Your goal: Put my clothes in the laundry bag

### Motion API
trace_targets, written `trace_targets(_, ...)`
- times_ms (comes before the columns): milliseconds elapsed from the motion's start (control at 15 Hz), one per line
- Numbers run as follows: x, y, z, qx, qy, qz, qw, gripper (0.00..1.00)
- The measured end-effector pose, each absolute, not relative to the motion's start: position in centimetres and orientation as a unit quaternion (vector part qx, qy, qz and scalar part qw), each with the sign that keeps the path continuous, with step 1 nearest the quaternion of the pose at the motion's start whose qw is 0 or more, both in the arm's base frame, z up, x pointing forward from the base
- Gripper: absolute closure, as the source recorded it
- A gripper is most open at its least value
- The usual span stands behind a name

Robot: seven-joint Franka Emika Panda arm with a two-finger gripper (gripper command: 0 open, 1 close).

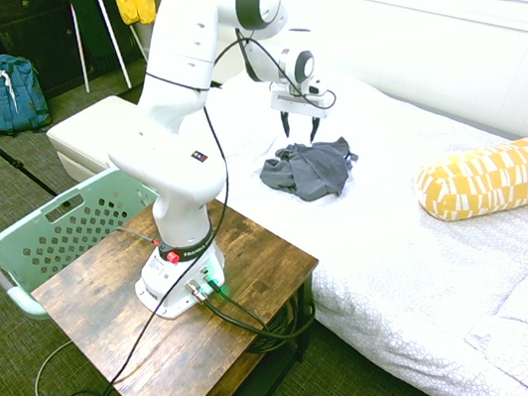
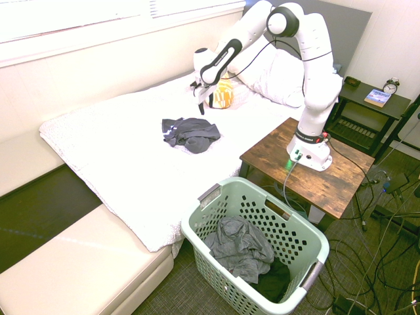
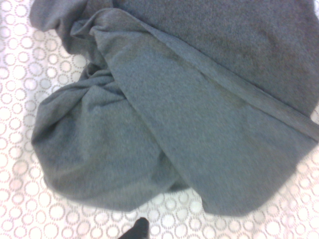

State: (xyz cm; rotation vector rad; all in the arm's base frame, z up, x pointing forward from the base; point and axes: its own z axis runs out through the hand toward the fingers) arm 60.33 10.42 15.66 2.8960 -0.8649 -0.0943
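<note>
Your gripper (image 1: 301,132) hangs released, fingers spread, just above the grey shirt (image 1: 310,170) at frame centre; the laundry basket (image 1: 11,248) sits lower left.

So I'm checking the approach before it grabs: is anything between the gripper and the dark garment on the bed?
Nothing visible. The open gripper hangs above the dark garment, which lies on the bed.

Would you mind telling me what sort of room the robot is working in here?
Most likely a bedroom: a bed with a white patterned cover and pillows, a nightstand carrying an alarm clock, and a laundry basket holding clothes beside it.
</note>
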Motion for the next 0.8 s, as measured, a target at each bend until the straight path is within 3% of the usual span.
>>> trace_targets(333, 63.8, 10.4, 2.7, 0.957, -0.274, -0.069, 0.067, 0.00)
trace_targets(600, 65.3, 13.1, -2.8, 0.958, -0.262, -0.099, 0.069, 0.00)
trace_targets(667, 65.7, 13.5, -3.7, 0.957, -0.260, -0.106, 0.071, 1.00)
trace_targets(800, 66.6, 13.5, -4.8, 0.957, -0.257, -0.117, 0.073, 1.00)
